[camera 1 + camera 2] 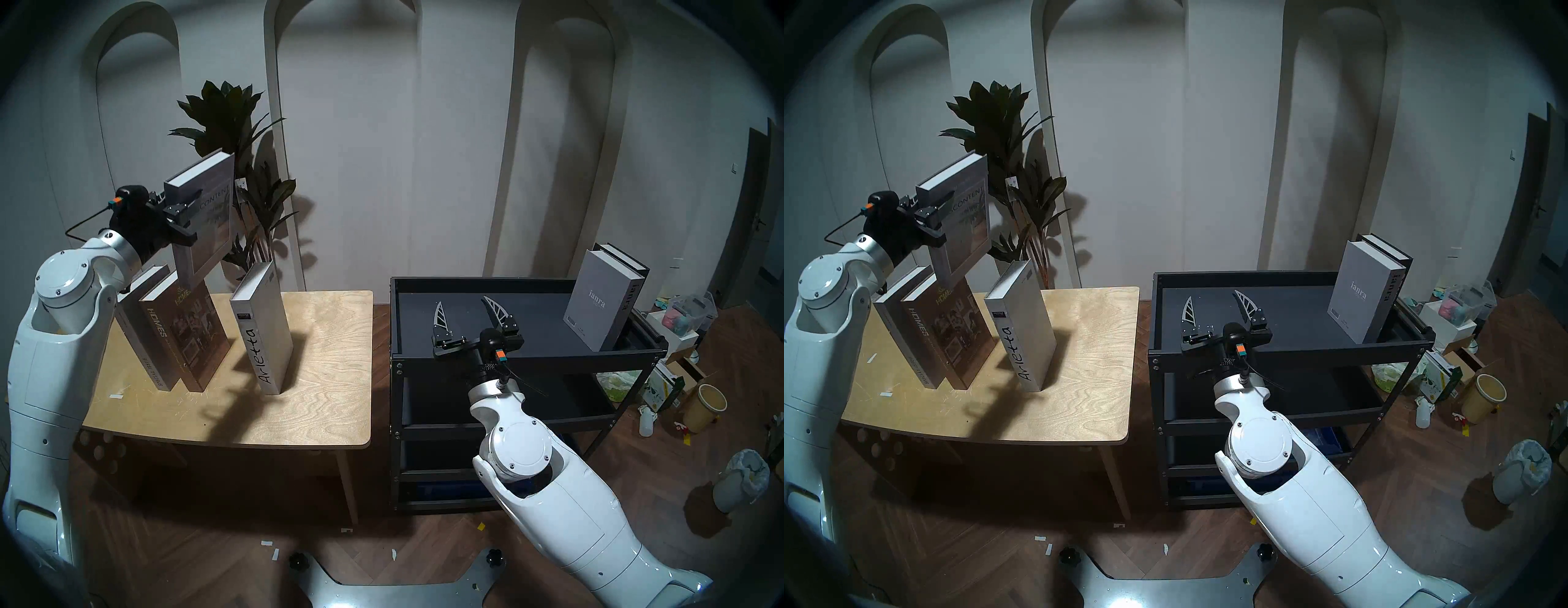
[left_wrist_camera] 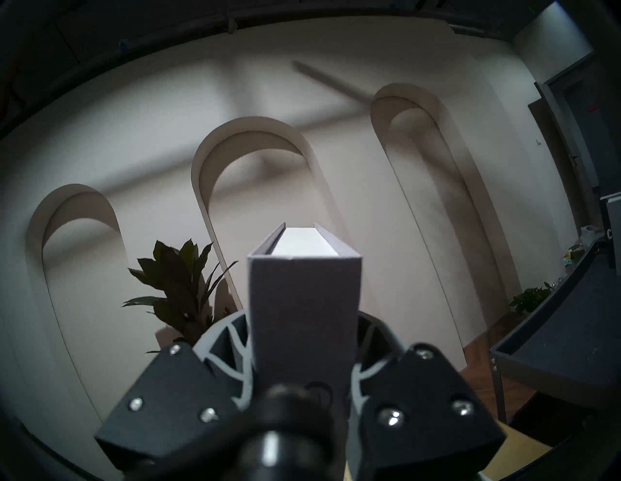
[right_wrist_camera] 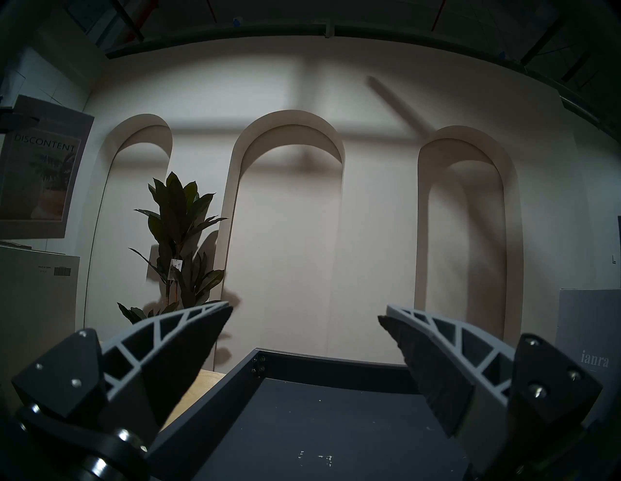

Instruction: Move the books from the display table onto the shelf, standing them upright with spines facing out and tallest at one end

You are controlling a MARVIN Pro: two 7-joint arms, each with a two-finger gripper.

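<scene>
Three arched niches, plywood display table

I am holding a grey book between my left gripper's two fingers, which are pressing on its covers from both sides. Its plain grey spine is facing my camera and is standing upright, and the white page edges are showing at its top. Behind it a potted plant is standing in front of a white wall with three arched niches. At the right, the corner of the black shelf is showing over a wooden floor.
</scene>
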